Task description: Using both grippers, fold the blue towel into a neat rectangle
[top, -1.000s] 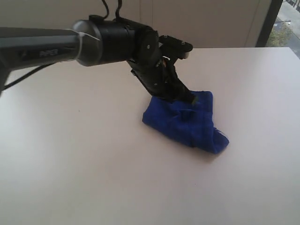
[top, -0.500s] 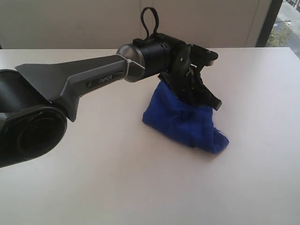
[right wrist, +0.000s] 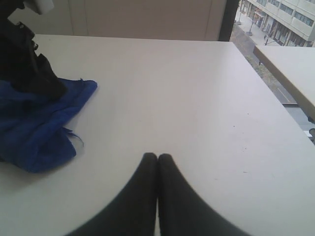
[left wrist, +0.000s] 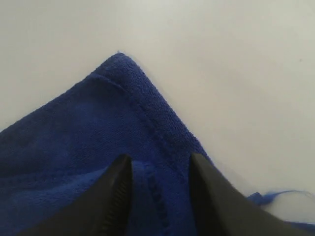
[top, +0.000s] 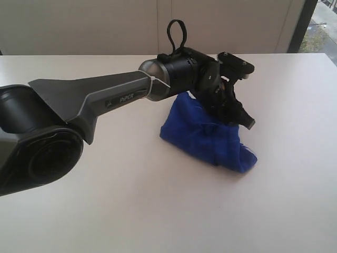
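The blue towel (top: pixel 202 139) lies bunched in a thick heap in the middle of the white table (top: pixel 131 200). My left gripper (top: pixel 246 123) reaches across from the left and sits at the heap's far right top edge. In the left wrist view the left gripper (left wrist: pixel 160 160) is open, its two fingers apart over a hemmed towel (left wrist: pixel 88 123) corner, with cloth lying between them. My right gripper (right wrist: pixel 157 156) is shut with nothing in it, hovering over bare table to the right of the towel (right wrist: pixel 34 128). It is out of the exterior view.
The grey left arm (top: pixel 95 100) marked "PiPER" spans the left half of the exterior view, its base joint (top: pixel 42 158) close to the camera. A window (top: pixel 321 26) stands at the far right. The table's right edge (right wrist: pixel 275 103) shows in the right wrist view.
The left arm has swung farther right across the towel's top, and its jaws have parted from shut to open. The towel heap keeps about the same shape.
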Controlling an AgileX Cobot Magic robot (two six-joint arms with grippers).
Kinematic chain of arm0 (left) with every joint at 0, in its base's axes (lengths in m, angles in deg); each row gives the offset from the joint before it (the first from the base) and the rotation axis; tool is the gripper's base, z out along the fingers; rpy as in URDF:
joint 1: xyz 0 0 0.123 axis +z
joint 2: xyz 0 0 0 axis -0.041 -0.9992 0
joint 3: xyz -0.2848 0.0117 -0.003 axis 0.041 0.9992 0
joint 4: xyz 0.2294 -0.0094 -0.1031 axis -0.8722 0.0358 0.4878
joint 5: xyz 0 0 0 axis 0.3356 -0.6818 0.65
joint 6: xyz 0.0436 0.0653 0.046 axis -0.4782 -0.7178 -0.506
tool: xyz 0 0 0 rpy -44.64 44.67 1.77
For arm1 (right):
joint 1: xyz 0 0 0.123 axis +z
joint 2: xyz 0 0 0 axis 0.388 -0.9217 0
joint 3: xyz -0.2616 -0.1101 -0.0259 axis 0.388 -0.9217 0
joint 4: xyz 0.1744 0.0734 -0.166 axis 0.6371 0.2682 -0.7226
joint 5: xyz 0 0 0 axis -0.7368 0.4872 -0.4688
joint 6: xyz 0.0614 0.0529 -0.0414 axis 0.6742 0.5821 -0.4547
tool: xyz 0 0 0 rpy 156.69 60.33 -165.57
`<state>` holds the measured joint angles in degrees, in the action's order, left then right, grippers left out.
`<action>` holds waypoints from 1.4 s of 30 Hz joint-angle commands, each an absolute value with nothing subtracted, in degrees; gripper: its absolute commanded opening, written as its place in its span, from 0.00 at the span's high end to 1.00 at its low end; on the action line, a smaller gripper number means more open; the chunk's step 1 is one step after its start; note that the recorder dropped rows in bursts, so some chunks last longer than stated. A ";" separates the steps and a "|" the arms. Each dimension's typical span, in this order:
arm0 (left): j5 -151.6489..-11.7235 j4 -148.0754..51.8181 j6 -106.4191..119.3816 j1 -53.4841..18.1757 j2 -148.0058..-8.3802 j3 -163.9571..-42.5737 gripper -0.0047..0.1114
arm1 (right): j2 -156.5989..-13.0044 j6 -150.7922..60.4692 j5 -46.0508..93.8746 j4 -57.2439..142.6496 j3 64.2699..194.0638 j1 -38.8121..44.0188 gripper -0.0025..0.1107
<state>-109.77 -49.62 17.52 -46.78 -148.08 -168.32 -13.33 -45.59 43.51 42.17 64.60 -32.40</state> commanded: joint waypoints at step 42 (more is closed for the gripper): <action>-137.30 -67.19 28.35 -47.00 -141.69 -172.70 0.96 | -13.00 -45.55 43.07 41.77 64.27 -32.52 0.98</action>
